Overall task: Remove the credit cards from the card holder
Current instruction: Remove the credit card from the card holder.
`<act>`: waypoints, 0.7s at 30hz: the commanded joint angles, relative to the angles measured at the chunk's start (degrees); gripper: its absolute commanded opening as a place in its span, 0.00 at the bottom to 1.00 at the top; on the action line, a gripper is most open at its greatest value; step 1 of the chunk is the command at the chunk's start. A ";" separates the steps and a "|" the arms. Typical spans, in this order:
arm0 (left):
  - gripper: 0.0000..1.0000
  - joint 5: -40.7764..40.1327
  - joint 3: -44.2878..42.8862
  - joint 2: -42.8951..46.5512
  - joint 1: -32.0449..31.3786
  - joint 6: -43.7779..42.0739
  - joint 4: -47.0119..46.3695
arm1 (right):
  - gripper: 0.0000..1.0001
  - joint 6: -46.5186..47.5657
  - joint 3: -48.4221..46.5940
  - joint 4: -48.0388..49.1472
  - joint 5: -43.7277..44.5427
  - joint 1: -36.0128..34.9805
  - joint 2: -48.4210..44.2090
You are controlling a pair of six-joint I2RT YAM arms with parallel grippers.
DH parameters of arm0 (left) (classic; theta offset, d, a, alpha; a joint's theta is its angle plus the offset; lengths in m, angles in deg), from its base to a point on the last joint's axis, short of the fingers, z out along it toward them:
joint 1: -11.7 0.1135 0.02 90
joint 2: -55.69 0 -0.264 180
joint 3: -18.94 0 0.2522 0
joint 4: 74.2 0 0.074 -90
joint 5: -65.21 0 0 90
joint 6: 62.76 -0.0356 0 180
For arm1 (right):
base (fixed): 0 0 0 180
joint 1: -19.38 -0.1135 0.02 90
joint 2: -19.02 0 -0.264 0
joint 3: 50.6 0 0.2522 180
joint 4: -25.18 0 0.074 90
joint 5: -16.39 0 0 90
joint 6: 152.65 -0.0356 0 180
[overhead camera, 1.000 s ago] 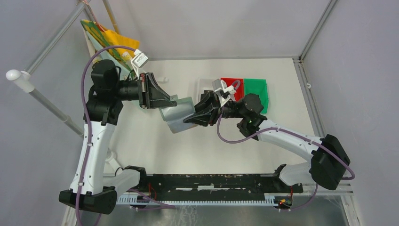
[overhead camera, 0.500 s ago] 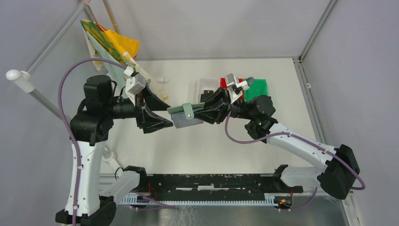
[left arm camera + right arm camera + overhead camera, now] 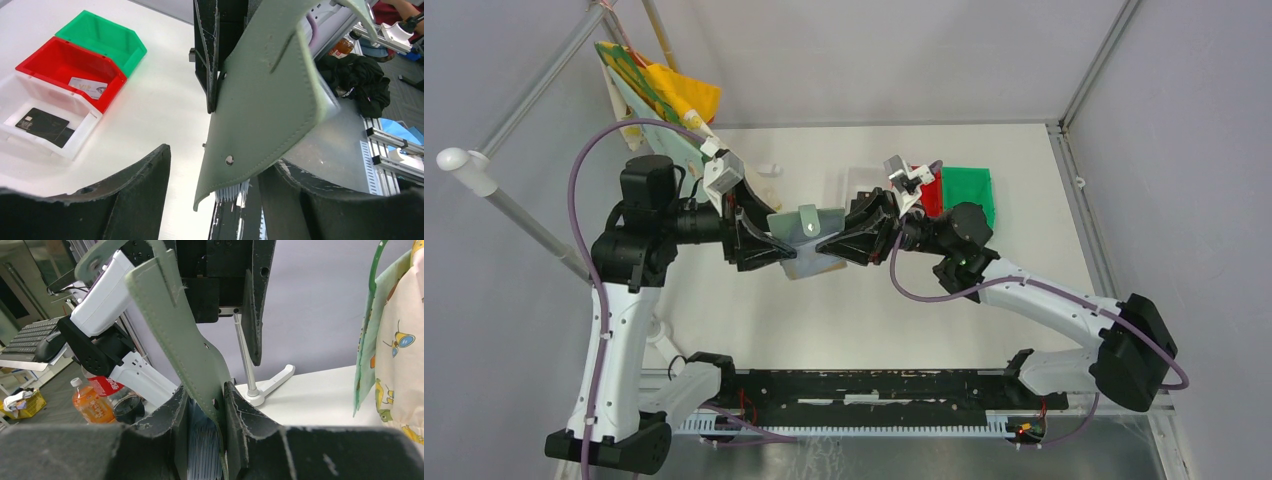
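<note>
The grey-green card holder [image 3: 809, 228] hangs in mid-air between both arms, its tab up. My right gripper [image 3: 832, 245] is shut on its right end; in the right wrist view the holder [image 3: 182, 335] rises from between that gripper's [image 3: 206, 392] shut jaws. My left gripper [image 3: 786, 250] is open, its jaws around the holder's left end. In the left wrist view the holder's corner [image 3: 260, 110] hangs between that gripper's [image 3: 217, 162] spread fingers, nearer the right one. A black card [image 3: 42, 127] lies in the white bin [image 3: 75, 105], a silvery card [image 3: 87, 87] in the red bin [image 3: 52, 52]. The tan-gold card is hidden.
The white bin [image 3: 852, 178], red bin [image 3: 929, 190] and green bin [image 3: 972, 192] stand in a row at the back, behind the right gripper. A yellow-green cloth [image 3: 659, 90] hangs at back left. A white post [image 3: 469, 160] stands at left. A black rail [image 3: 874, 385] runs along the near edge.
My left gripper has opened, its jaws still around the holder's left end. My right gripper has shifted the holder slightly left and back.
</note>
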 commanded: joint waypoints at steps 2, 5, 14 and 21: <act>0.62 -0.93 1.06 -0.10 0.15 1.96 -3.88 | 0.00 -2.52 -3.02 6.29 1.81 -0.95 -0.08; 0.46 -0.35 1.92 -0.77 0.14 3.83 -3.91 | 0.00 -2.81 -3.62 6.43 2.24 -1.20 0.27; 0.79 2.21 0.86 -1.83 0.17 5.09 -1.27 | 0.00 -2.08 -2.73 1.62 7.99 -0.44 -1.13; 0.84 4.35 2.82 1.46 0.15 -0.11 -0.78 | 0.00 -6.72 -2.89 4.80 7.71 0.79 -0.47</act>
